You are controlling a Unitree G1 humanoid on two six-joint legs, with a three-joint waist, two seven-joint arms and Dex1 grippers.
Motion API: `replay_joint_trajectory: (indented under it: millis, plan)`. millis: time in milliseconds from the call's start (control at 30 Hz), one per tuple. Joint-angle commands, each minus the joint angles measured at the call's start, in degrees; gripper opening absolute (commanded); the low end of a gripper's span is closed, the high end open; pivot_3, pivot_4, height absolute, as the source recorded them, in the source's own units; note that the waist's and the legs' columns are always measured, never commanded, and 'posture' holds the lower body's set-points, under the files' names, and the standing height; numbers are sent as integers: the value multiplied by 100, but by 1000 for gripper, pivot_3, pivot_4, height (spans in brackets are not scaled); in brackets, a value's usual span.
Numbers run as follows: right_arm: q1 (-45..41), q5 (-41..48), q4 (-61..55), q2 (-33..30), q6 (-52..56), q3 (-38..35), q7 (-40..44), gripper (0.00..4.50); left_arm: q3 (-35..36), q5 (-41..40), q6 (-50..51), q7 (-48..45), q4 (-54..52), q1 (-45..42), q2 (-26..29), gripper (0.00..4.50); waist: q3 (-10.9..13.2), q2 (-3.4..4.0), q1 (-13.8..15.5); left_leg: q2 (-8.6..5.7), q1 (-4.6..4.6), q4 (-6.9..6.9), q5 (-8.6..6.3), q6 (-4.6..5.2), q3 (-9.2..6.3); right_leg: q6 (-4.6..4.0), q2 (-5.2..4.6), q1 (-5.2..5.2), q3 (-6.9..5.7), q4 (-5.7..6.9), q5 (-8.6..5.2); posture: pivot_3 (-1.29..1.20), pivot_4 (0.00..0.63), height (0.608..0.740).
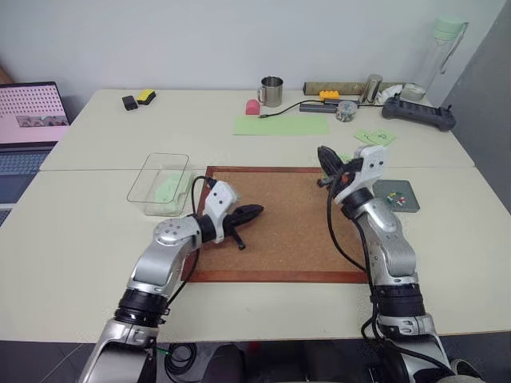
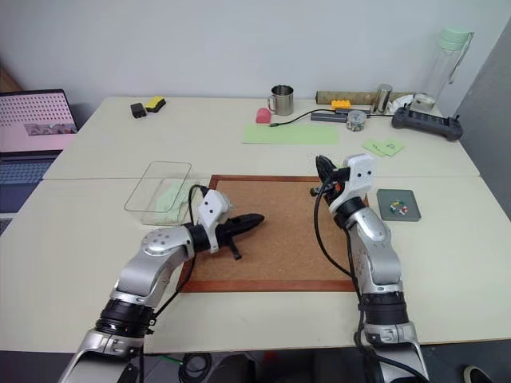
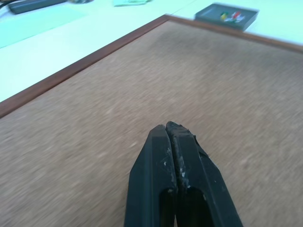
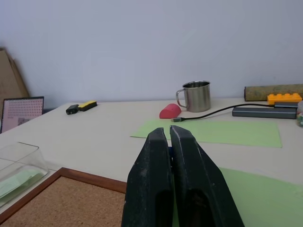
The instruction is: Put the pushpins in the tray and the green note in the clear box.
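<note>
The clear box (image 1: pixel 158 185) stands left of the cork board (image 1: pixel 279 235), and the green note (image 1: pixel 169 189) lies inside it. The tray (image 1: pixel 397 195) sits right of the board with several pushpins (image 1: pixel 393 197) in it; in the left wrist view the tray (image 3: pixel 227 16) lies beyond the board's far corner. My left gripper (image 1: pixel 257 211) is shut and empty, hovering level over the board's left half. My right gripper (image 1: pixel 323 152) is shut on another green note, raised and tilted upward over the board's far right corner, left of the tray.
At the back stand a metal mug (image 1: pixel 271 90), a long green sheet (image 1: pixel 281 124), a black controller (image 1: pixel 419 114), a pair of green notes (image 1: pixel 375 136) and a tall bottle (image 1: pixel 439 48). A laptop (image 1: pixel 28 112) sits at the far left. A cable crosses the back.
</note>
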Motion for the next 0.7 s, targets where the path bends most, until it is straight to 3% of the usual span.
replay_joint_trajectory:
  millis: [33,133,233,400,700]
  plan:
    - [-39,184,-490,-46,176,25,80,51,132,-205,28,20,-345,-202,-127,0,0,0,1,0,0,0,0,0,0,0,0,0,-1,0,0,0,150,740]
    - [-43,418,-654,29,420,-9,70,51,275,-444,193,94,-425,-388,-317,0,0,0,6,-1,-2,1,0,0,0,0,0,0,-1,0,0,0,150,740]
    - [-69,581,-794,83,600,-29,45,0,415,-820,469,136,-573,-529,-542,401,0,0,2,-1,-3,2,0,0,0,0,0,0,-1,0,0,0,150,740]
    - [-54,529,-893,6,600,68,112,0,531,-1336,1044,330,-860,-682,-869,1685,0,-1,1,-1,-3,1,0,0,-1,0,0,0,0,0,0,0,150,740]
    - [-28,307,-1140,-134,282,424,360,0,552,-1803,1614,691,-865,-838,-1337,3601,1,-1,1,-2,-3,2,0,-1,-1,0,1,0,0,-1,0,0,150,740]
